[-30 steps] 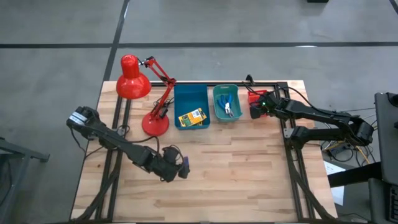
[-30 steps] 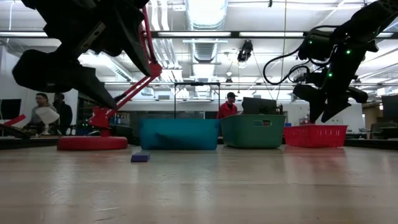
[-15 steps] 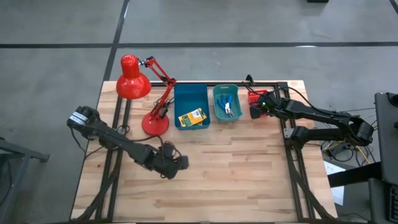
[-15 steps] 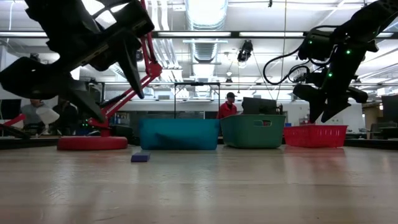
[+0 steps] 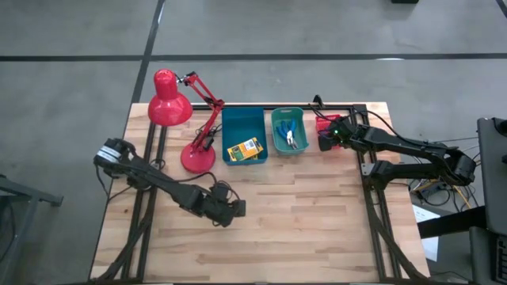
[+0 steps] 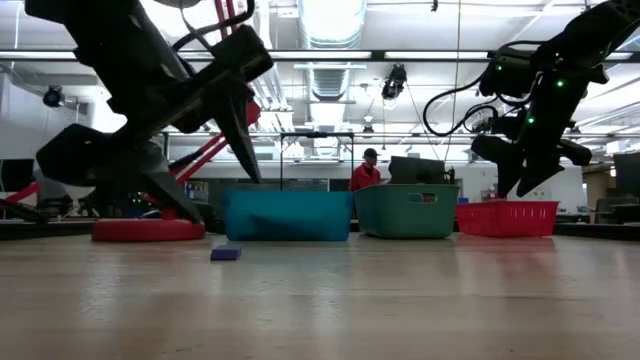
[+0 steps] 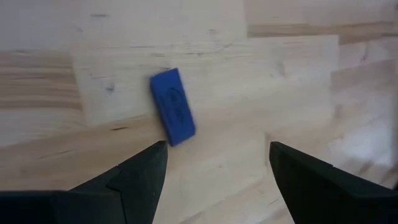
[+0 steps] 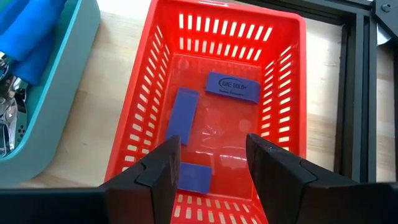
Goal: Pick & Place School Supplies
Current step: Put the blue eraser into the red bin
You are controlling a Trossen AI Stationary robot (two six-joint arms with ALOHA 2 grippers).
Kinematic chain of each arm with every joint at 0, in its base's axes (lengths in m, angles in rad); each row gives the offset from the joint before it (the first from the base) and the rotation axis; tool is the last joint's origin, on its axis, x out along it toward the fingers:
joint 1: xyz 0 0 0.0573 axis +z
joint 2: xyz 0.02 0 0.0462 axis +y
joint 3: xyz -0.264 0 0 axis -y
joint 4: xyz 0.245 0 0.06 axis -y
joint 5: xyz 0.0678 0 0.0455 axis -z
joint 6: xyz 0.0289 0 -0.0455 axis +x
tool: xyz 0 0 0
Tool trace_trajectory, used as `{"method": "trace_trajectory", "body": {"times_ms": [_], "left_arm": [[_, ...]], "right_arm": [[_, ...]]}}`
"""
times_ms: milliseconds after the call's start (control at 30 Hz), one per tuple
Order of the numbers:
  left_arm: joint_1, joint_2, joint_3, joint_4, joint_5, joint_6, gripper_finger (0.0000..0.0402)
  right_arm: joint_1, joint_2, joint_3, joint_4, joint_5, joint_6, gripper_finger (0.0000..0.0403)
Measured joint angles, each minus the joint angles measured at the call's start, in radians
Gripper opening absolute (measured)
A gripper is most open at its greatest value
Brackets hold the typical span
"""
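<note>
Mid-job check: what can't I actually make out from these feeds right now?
- High view: the left pincer covers the eraser on the table.
- High view: the right pincer hides most of the red bin.
- Low view: the blue bin wall hides its contents.

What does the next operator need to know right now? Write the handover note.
Left claw: open, empty, over the last loose eraser lying flat on the table.
Right claw: open, empty, above the red basket.
Done: three erasers in the red basket; crayon box in the blue bin; blue-handled tools in the teal bin.
Left: grasp the loose eraser and place it in the red basket.
</note>
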Motion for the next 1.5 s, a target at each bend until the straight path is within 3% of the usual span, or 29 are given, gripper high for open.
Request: {"method": "trace_trajectory", "body": {"times_ms": [767, 1067, 1500], "left_arm": [[0.069, 0.056, 0.021, -0.025, 0.063, 0.051, 0.0287], [0.094, 0.105, 0.051, -0.031, 0.151, 0.073, 0.0287], [0.102, 0.099, 0.051, -0.040, 0.154, 0.075, 0.0287]], "right_arm": [[0.000, 0.000, 0.000, 0.000, 0.000, 0.000, 0.0176], [0.000, 0.000, 0.000, 0.001, 0.000, 0.000, 0.0176], [0.000, 0.000, 0.000, 0.001, 0.000, 0.000, 0.0176]]}}
